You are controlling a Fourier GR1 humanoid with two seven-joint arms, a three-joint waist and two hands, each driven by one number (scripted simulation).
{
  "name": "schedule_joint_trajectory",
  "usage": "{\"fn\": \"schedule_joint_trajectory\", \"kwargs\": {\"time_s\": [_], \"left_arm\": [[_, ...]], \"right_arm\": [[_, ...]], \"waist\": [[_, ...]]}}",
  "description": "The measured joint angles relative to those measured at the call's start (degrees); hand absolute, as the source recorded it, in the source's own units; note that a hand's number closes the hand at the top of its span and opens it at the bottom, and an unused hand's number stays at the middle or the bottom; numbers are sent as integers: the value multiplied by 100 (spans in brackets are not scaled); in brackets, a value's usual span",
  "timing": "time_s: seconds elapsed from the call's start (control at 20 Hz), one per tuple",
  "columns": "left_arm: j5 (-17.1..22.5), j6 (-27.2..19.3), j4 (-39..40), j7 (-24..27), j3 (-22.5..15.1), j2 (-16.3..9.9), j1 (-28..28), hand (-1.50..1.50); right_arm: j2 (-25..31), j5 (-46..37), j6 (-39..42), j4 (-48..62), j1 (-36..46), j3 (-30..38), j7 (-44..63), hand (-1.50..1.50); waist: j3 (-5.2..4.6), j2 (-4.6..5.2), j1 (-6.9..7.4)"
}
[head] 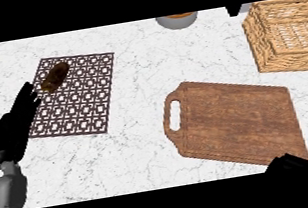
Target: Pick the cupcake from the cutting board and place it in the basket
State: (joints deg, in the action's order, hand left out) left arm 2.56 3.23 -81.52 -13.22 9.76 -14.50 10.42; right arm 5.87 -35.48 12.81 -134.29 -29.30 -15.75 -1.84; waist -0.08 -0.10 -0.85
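Right hand (pixel 290 162), barely visible at the wooden cutting board's (pixel 238 120) near corner, fingers indiscernible; no cupcake is visible. Judged mid-carry toward the wicker basket (pixel 268 52). Left hand (pixel 4 129) rests open.

A white counter (pixel 144 72) veined in grey marble is filling the view. At nine o'clock a dark brown mat (pixel 85 99) is showing a pale square lattice pattern, with a brown lump (pixel 55 77) on it. At five o'clock a reddish-brown cutting board (pixel 242 120) is showing wood grain. At two o'clock a tan basket (pixel 292 36) is showing woven wicker.
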Motion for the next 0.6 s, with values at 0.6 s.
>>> {"fn": "schedule_joint_trajectory", "kwargs": {"time_s": [0.6], "left_arm": [[-12, 62, 213, 20, -8, -8, 243, 0]], "right_arm": [[-93, 203, 417, -23, 2903, 1419, 2469, 150]], "waist": [[-3, 16, 107]]}}
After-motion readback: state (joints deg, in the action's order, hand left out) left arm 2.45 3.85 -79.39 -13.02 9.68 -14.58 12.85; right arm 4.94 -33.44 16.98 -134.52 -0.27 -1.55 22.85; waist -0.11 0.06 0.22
